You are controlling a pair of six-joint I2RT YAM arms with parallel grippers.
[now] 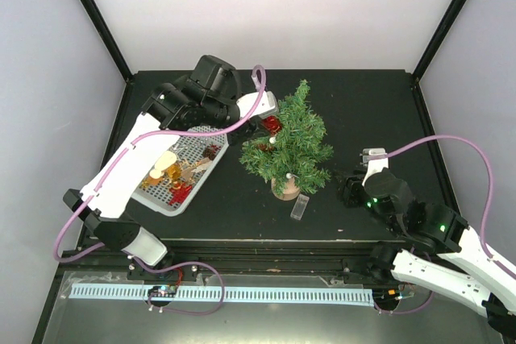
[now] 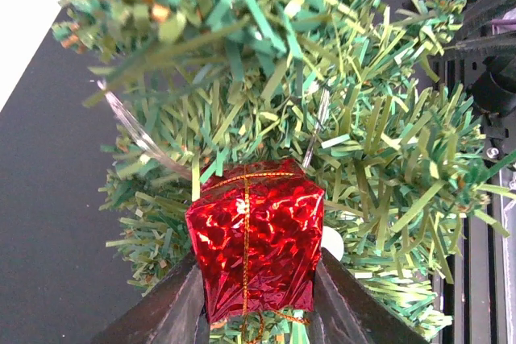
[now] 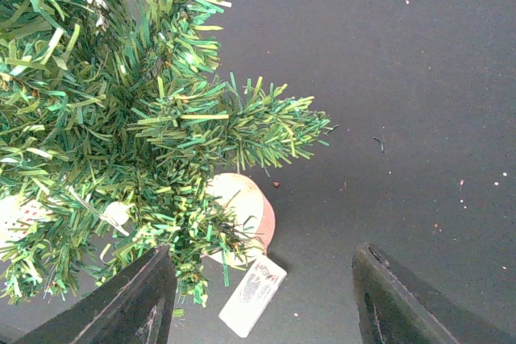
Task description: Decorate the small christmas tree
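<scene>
Red gift pinched by left end effector against tree; right end effector spread.

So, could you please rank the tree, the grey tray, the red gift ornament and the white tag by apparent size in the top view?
1. small christmas tree and grey tray: look about alike, not ranked.
2. red gift ornament and white tag: both far smaller; ornament partly hidden, so unsure.
</scene>
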